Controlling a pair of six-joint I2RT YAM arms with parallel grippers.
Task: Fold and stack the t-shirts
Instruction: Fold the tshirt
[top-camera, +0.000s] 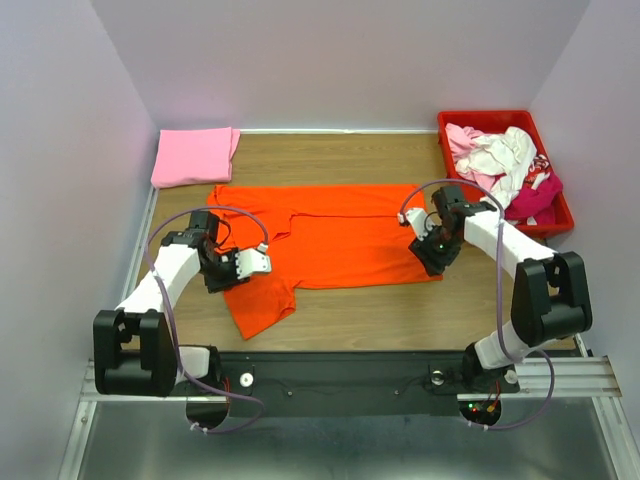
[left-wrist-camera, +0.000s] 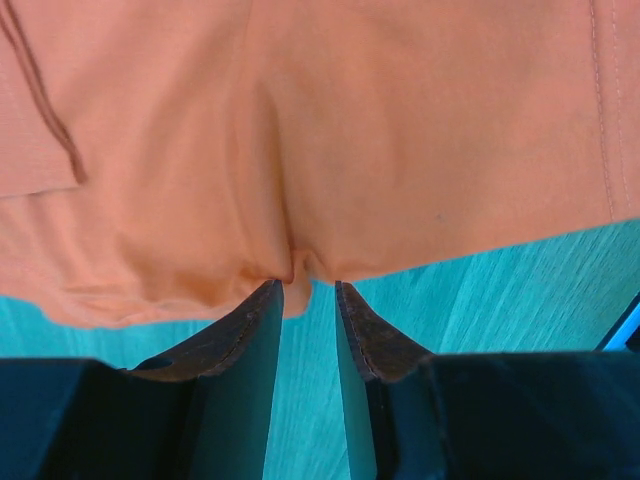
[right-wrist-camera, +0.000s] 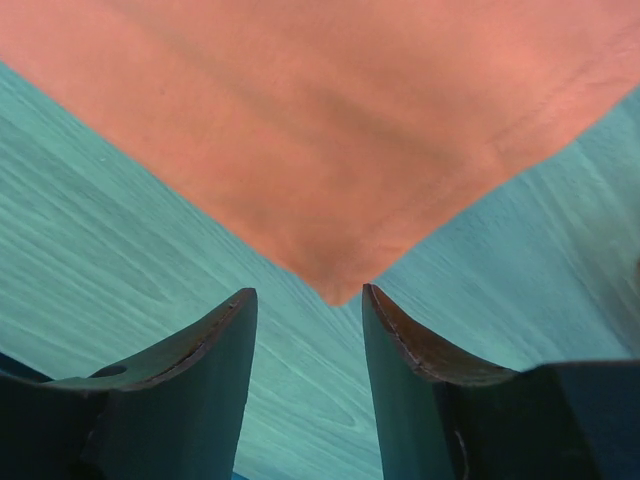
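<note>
Orange t-shirt (top-camera: 340, 240) lies spread flat mid-tabletop (top-camera: 350, 320), one sleeve trailing toward the near-left. A folded pink t-shirt (top-camera: 195, 157) sits at the far-left corner. White (top-camera: 500, 155) and magenta (top-camera: 535, 200) shirts are heaped in the red crate (top-camera: 450, 125) at far right.

Left fingers (left-wrist-camera: 272, 295) are narrowed to a slim gap at the shirt's near edge, w/ the hem puckered near the tips. Not a pinch yet, as they're still part open. Right fingers (right-wrist-camera: 245, 300) are spread wide and hold nothing; the shirt's corner points at the gap but stops just short of it.

Risks, as I judge them:
- Neither side is gripped yet, so if the left grips and lifts before the right closes, the cloth drags skewed and the fold comes out crooked.
- The right may close on bare tabletop and miss the corner.
- The left's bite, once it closes, may be shallow and only at the edge, so the hem could slip out mid-lift.
- The loose sleeve may tuck under and bunch.
</note>
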